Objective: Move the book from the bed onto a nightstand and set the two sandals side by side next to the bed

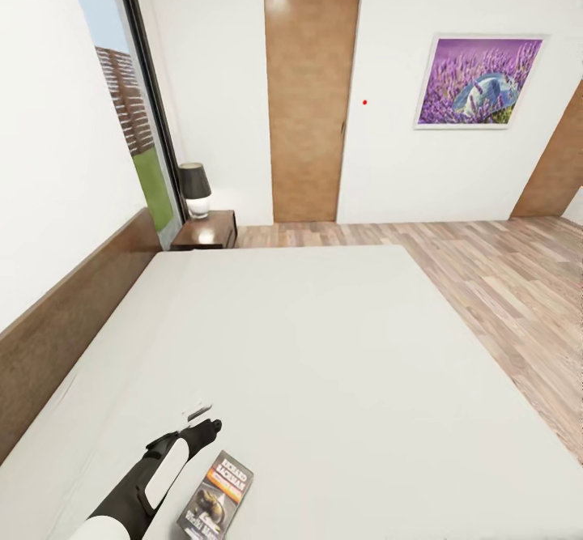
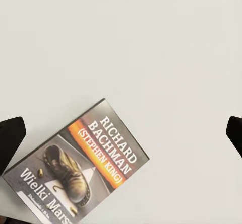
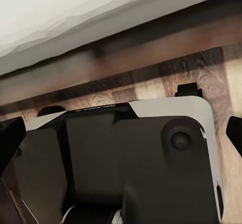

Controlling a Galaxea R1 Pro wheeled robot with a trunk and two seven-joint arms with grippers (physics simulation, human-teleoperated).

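Note:
The book (image 1: pixel 214 495) lies flat on the bed (image 1: pixel 324 362) near its front edge, dark cover up, with an orange band and "RICHARD BACHMAN" in white. My left gripper (image 1: pixel 201 420) hovers over the mattress just beyond and left of the book. In the left wrist view the book (image 2: pixel 83 166) sits below and to one side of the open left gripper (image 2: pixel 122 136), whose black fingertips (image 2: pixel 10 138) stand wide apart and hold nothing. The right gripper (image 3: pixel 122 136) is open, hanging low beside the bed frame (image 3: pixel 121 63). The nightstand (image 1: pixel 206 231) stands at the bed's far left corner. The sandals are out of view.
A black lamp (image 1: pixel 194 188) stands on the nightstand. The brown headboard (image 1: pixel 65 321) runs along the left wall with a tall window (image 1: pixel 129 103) beyond its far end. A tan door (image 1: pixel 310 107) and the lavender picture (image 1: pixel 478 80) are on the far wall. Wood-plank floor (image 1: pixel 502 281) lies right of the bed.

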